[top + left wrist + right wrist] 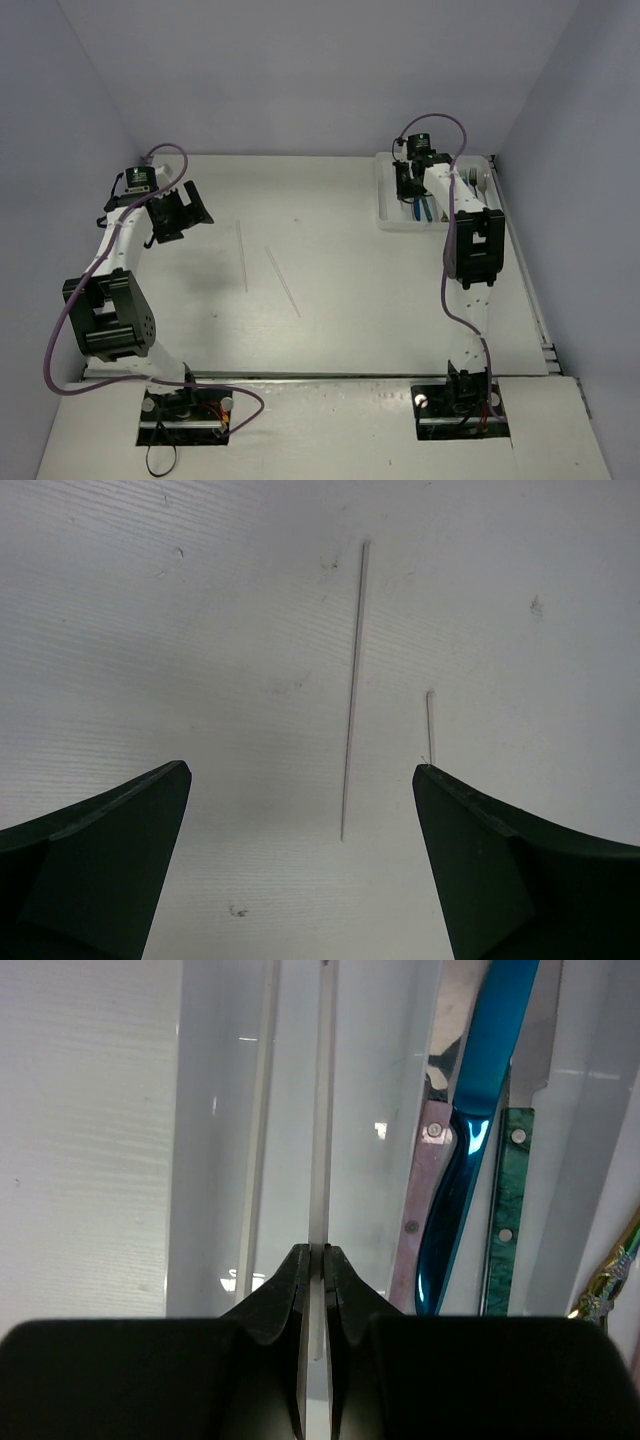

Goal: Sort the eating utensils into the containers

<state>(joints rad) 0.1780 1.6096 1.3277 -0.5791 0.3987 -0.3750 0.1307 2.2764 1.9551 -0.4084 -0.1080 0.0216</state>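
**A:** Gripper status?

**B:** Left gripper (300, 775) is spread wide above the white tabletop (330, 200). Right gripper (316, 1250) is pressed together, pinching one thin pale stick (321, 1110) near its end.

**A:** Where's that stick?

**B:** At the shallow white rectangular plastic tray (390, 212), far right corner of the table. It runs lengthwise along the leftmost compartment seen from the right wrist. Can't tell if it touches the compartment floor.

**A:** Stick count?

**B:** Four.
- One is pinched.
- One second pale stick (257, 1140) lies in the same compartment, just left of the pinched one and roughly parallel.
- Two lie loose on the table between the arms: left table stick (242, 257) and right table stick (283, 282). They are near each other, not touching, and the right one is slanted more.

From the left wrist, one table stick lies in the gap between the fingers. The other is partly hidden behind one finger.

**A:** Other utensils in the tray?

**B:** Three in the next compartment over, side by side:
- One pink-handled knife (420, 1185).
- One glossy blue utensil (490, 1040), overlapping the pink handle's edge.
- One teal marbled-handle knife (508, 1190).

There's also one gold piece (605, 1275) at the frame edge, further right. Can't tell what type it is.
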